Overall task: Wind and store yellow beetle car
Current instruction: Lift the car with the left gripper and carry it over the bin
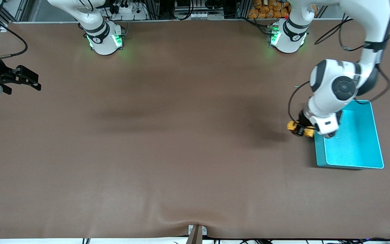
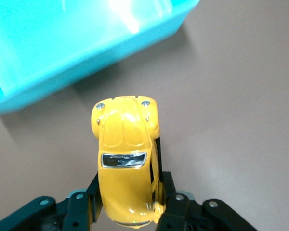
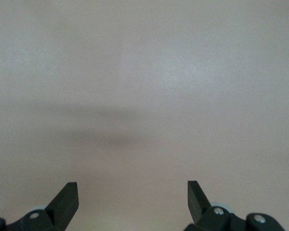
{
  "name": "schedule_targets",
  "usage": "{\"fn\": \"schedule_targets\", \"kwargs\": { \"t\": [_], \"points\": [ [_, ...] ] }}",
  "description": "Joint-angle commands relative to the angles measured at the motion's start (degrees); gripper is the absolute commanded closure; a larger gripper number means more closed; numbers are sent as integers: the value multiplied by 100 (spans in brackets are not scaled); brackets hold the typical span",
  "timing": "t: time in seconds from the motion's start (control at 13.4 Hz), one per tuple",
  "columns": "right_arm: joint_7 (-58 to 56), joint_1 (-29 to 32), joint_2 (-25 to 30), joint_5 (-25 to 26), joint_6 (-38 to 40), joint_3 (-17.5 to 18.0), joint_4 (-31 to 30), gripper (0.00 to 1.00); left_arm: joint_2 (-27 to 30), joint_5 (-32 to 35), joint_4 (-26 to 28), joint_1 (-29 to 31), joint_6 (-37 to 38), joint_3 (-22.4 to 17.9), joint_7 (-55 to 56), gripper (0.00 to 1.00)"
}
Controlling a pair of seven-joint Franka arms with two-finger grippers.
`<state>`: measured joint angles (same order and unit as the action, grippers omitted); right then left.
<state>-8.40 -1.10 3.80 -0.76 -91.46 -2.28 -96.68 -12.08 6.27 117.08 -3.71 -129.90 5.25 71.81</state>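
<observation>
From the front I see my left gripper [image 1: 304, 128] grasping the small yellow beetle-shaped toy car [image 1: 295, 128] just beside the turquoise plastic bin [image 1: 354, 149]. Left wrist confirms the clamp; storing remains. Right wrist: right gripper [image 3: 132, 197] spread wide, waiting.

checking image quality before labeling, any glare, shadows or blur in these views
Front view: sharp; soft arm shadows fall across the brown table, a dark one beside the yellow beetle car. Left wrist view: glare patch on the turquoise bin, highlights on the car's roof, left hand slightly soft. Right wrist view: washed-out table with a faint shadow, right hand open.
</observation>
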Motion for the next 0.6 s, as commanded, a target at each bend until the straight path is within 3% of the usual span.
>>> {"fn": "schedule_targets", "kwargs": {
  "t": [0.0, 0.37, 0.52],
  "points": [
    [84, 14, 59, 76, 14, 25, -35, 0, -197, 199, -816, 431, 623, 3, -1120, 100],
    [93, 22, 59, 67, 32, 25, -26, 0, -417, 234, -942, 1284, 668, -15, -4126, 100],
    [84, 14, 50, 50, 49, 25, -35, 0, -566, 706, -933, 1539, 668, -6, -5059, 100]
  ]
}}
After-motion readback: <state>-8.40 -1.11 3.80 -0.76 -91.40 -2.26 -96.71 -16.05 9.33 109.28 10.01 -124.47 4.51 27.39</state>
